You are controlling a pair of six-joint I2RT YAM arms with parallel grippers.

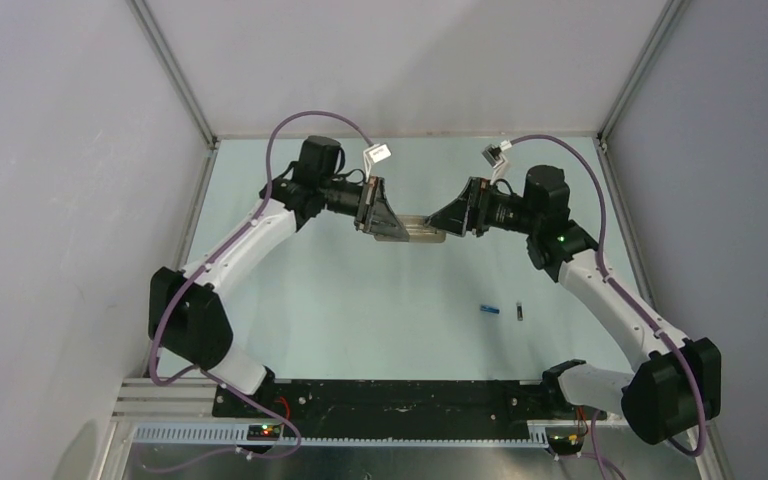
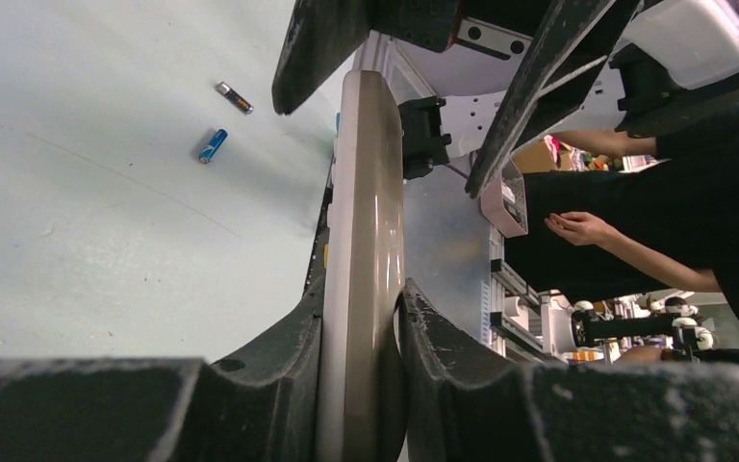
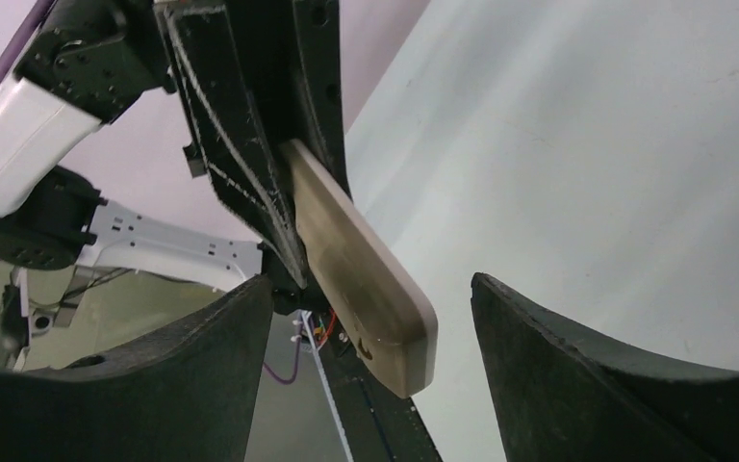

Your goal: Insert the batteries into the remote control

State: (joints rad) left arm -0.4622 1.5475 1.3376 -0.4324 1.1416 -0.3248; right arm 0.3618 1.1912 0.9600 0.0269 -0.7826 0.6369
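The remote control [image 1: 422, 232] hangs above the middle of the table, held edge-on by my left gripper [image 1: 388, 222], which is shut on one end. In the left wrist view its tan edge [image 2: 366, 221] runs up between both pads [image 2: 443, 337]. My right gripper [image 1: 444, 220] faces it from the right and is open. In the right wrist view the remote's free end [image 3: 370, 279] sits between the wide-apart fingers [image 3: 539, 356], touching neither. The blue battery [image 1: 489, 309] and the dark battery [image 1: 520, 312] lie on the table to the near right, also in the left wrist view as blue [image 2: 213, 145] and dark [image 2: 234, 96].
Grey enclosure walls with aluminium posts [image 1: 175, 70] close in the pale green table [image 1: 360, 310]. A black base rail [image 1: 390, 398] runs along the near edge. A person's arm [image 2: 616, 241] shows beyond the table in the left wrist view.
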